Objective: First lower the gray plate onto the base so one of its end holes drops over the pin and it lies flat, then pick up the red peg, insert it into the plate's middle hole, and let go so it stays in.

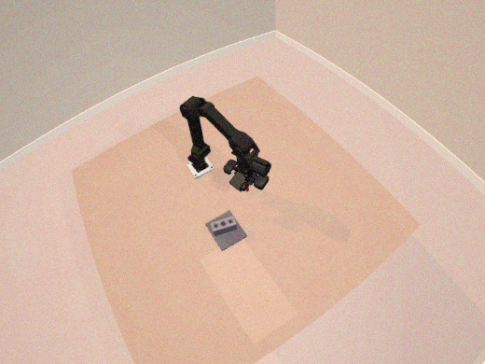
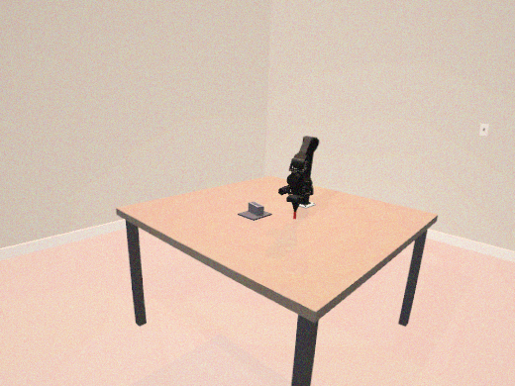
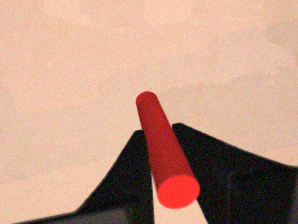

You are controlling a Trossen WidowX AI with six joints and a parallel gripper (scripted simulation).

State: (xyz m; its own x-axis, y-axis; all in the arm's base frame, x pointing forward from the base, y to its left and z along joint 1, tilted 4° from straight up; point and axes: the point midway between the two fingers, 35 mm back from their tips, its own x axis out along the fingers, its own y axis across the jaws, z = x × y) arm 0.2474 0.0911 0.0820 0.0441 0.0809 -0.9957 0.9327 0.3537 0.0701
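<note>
The gray plate (image 1: 224,228) (image 2: 256,209), a thick bar with three dark holes along its top, lies level on the dark square base (image 1: 229,241) (image 2: 254,217). The pin cannot be made out. The red peg (image 2: 294,216) (image 3: 167,155) stands upright, apart from the plate and base. My gripper (image 1: 245,188) (image 2: 295,210) (image 3: 158,135) is shut on the peg, with a fingertip on each side of it. In the top and exterior views the fingers hide its upper part; the wrist view shows its bright top end. Its lower end is at or very near the table top.
The arm stands on its white mounting plate (image 1: 203,174) (image 2: 309,204), behind the base and plate as the top camera sees it. The wooden table (image 1: 154,224) (image 2: 208,223) carries everything. The arm's shadow falls across the table to the right in the top view.
</note>
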